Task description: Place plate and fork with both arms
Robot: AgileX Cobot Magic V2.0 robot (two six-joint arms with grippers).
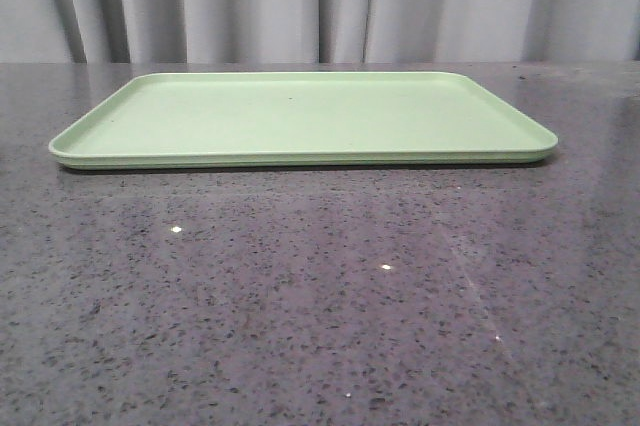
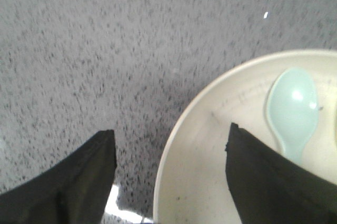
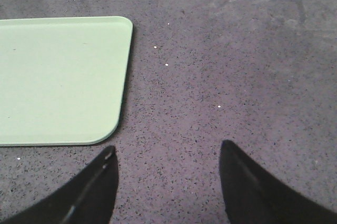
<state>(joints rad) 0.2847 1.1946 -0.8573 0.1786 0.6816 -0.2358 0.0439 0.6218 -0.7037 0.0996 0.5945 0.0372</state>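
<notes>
Both grippers, left and right, gape empty; round cream plate remains off the flat rectangular light green tray; nothing placed.

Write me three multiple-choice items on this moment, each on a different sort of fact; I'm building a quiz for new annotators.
1. Where does the pale blue spoon lie?
A. inside the plate
B. on the green tray
C. on the bare table

2. What colour is the tray?
A. pale pink
B. light green
C. yellow

3. How do the jaws of the left gripper stand?
A. shut on the spoon
B. shut on nothing
C. open, one finger over the plate, the other over the table

Answers:
1. A: the left wrist view shows the spoon's bowl resting on the plate's cream inside.
2. B: the front view and the right wrist view both show a light green tray.
3. C: the left wrist view shows a wide gap between the fingers, which straddle the plate's rim.
</notes>
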